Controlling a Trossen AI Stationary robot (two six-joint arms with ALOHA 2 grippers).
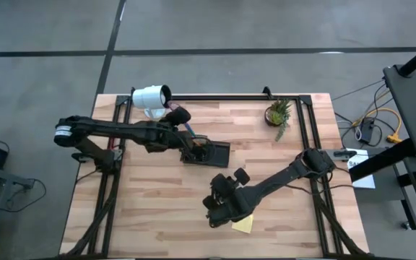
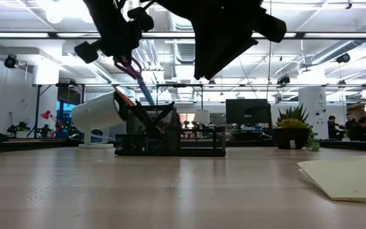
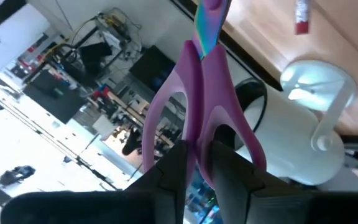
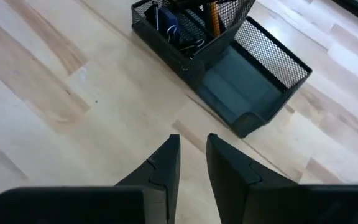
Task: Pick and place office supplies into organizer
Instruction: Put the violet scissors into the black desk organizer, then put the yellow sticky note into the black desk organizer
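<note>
The left gripper (image 3: 197, 163) is clamped on the purple-handled scissors (image 3: 201, 106). Its two dark fingers (image 3: 169, 171) press together on the handle loops, with only a thin gap between them, and the blade end points away from the wrist. In the high view this gripper (image 1: 181, 139) hangs above the black mesh organizer (image 1: 206, 152), which stands near the middle of the table, a little toward the far edge. In the low view the scissors (image 2: 132, 71) are tilted, with the tips down toward the taller section of the organizer (image 2: 170, 138); whether the tips already touch the mesh, I cannot tell.

The right gripper (image 4: 193, 151) holds nothing. Its fingers are almost together, with a narrow slit between them, above bare wood on the near side of the organizer (image 4: 229, 62). An orange pen (image 4: 213, 14) and small dark bits are already inside its taller compartments; the low flat section is bare.

The yellow sticky-note pad (image 1: 243, 224) lies near the near edge of the table, partly under the right arm. The white lamp (image 1: 151, 97) stands near the far left corner.
</note>
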